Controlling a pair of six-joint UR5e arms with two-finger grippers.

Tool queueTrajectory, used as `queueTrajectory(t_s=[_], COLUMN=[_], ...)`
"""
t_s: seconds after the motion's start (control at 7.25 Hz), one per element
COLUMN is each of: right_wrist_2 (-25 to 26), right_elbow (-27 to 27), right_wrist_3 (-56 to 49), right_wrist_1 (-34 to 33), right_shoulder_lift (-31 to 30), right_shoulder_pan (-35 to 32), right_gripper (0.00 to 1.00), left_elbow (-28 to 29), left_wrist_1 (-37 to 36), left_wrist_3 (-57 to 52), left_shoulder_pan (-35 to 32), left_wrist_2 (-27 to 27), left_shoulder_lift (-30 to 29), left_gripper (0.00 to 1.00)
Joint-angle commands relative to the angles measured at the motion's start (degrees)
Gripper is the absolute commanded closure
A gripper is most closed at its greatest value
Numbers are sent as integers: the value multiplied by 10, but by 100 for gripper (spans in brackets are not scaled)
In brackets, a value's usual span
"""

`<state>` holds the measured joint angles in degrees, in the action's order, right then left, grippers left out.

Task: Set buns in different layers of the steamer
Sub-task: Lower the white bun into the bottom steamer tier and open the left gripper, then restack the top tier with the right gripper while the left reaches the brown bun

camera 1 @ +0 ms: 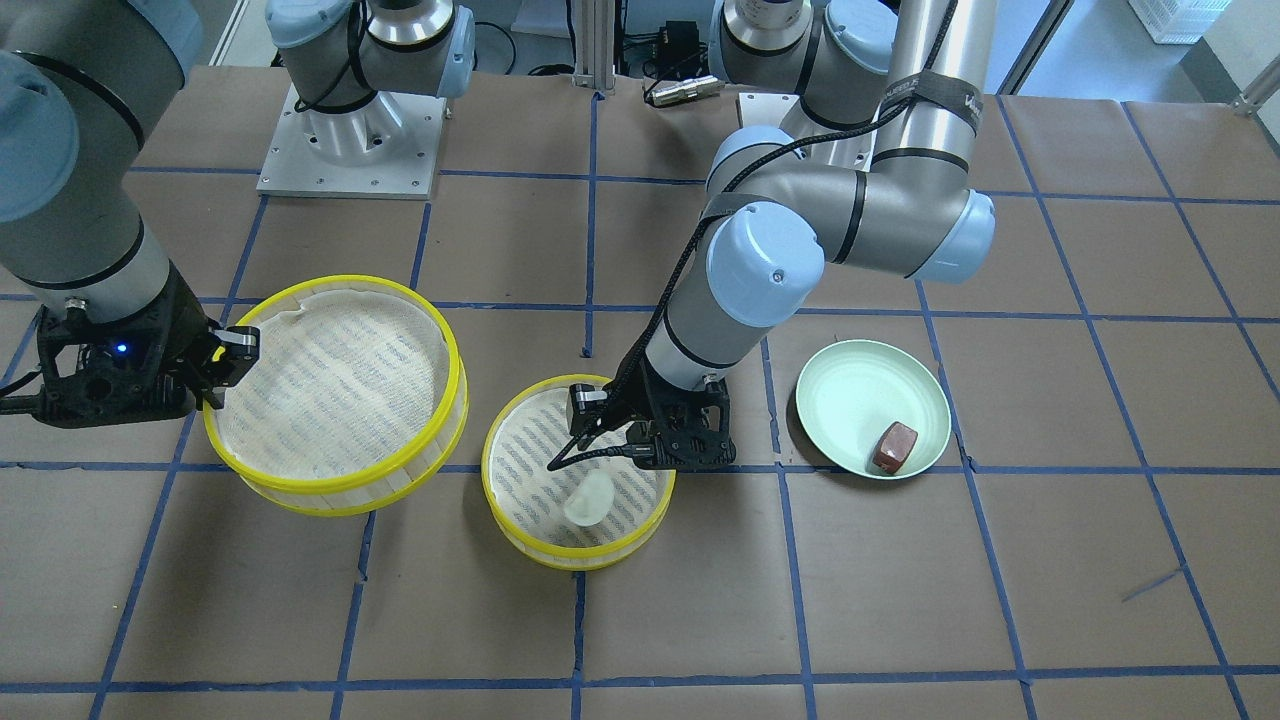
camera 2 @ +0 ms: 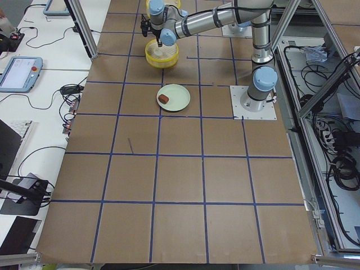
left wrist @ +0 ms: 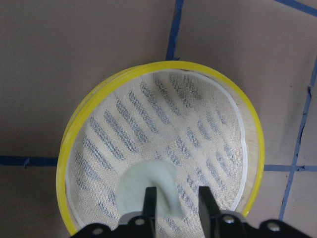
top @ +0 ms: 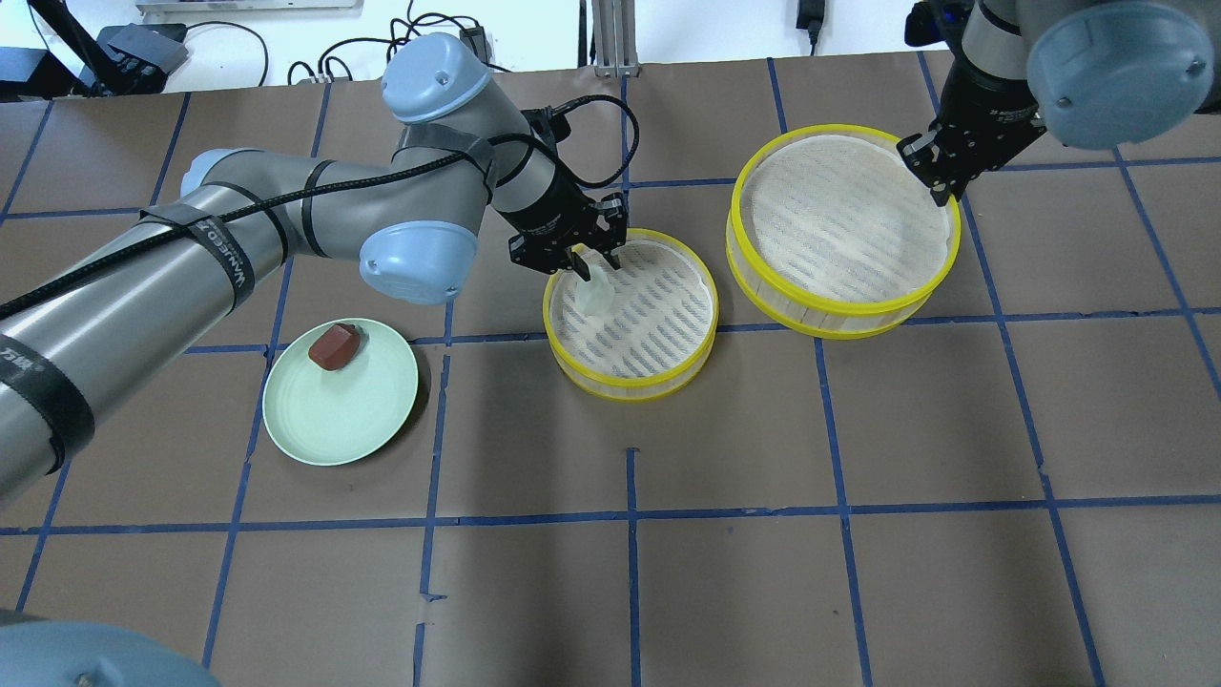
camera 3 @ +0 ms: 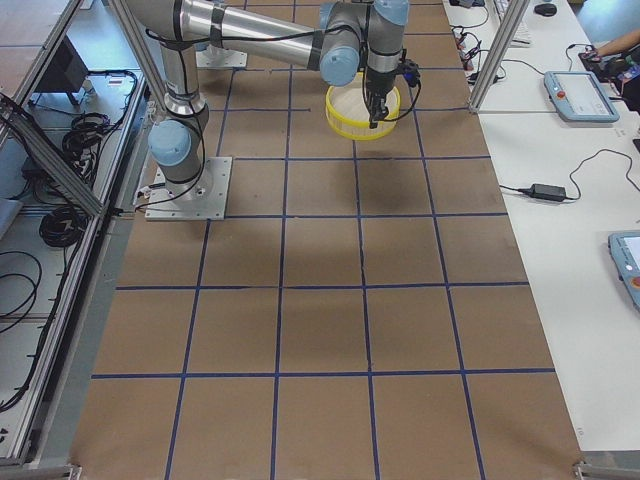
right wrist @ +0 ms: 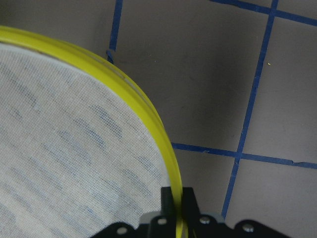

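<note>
**White bun in one layer, brown bun on plate**

Landmark: pale green plate (top: 355,420), on the brown-papered table (top: 763,572) w/ blue tape grid.

Brown bun (top: 334,344) sits on the plate, near the rim on the side away from the robot.

First steamer layer (top: 630,391) is to the plate's right (robot's R) and a little farther from the robot, w/ a gap of table between. White bun (left wrist: 141,186) lies on its woven bottom, on the side nearest the plate. L gripper (left wrist: 177,198) points down right over the bun. Its jaws are apart: one finger (left wrist: 150,206) overlaps the bun in the wrist view, the other stands clear, so no clamp on it.

Second steamer layer (top: 839,219) is farther right of the plate, past the first layer, near it but not touching. R gripper (right wrist: 177,196) is closed on its yellow rim on the side farthest from the plate, one finger inside and one outside. This layer is raised off the table.
</note>
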<state>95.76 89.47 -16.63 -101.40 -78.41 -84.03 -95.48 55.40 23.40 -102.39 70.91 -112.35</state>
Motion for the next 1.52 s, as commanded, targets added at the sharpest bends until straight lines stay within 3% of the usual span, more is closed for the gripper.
queueTrajectory(t_s=[0.0, 0.14, 0.28, 0.41, 0.55, 0.97, 1.24, 1.38], right_wrist_2=[-4, -5, -5, -6, -6, -6, -6, -6], right_elbow=[1, 1, 10, 19, 19, 12, 10, 10], right_wrist_3=[1, 12, 52, 96, 143, 257, 318, 347], right_wrist_1=[3, 8, 16, 12, 8, -4, -21, -44], right_shoulder_lift=[0, -2, -6, -8, -5, 17, 29, 43], right_shoulder_pan=[0, -1, -7, -23, -51, -132, -164, -192], right_gripper=[94, 94, 94, 94, 94, 94, 94, 94], left_elbow=[4, -7, -14, -29, -50, -124, -131, -132], left_wrist_1=[0, 1, 20, 70, 75, 69, 20, 13], left_wrist_3=[-10, -121, -222, -251, -299, -354, -483, -489], left_shoulder_pan=[1, 25, 75, 127, 168, 236, 250, 250], left_wrist_2=[12, 108, 136, 157, 194, 194, 214, 227], left_shoulder_lift=[13, 20, 28, 40, 50, 56, 42, 41], left_gripper=[0, 0, 0, 0, 0, 0, 0, 0])
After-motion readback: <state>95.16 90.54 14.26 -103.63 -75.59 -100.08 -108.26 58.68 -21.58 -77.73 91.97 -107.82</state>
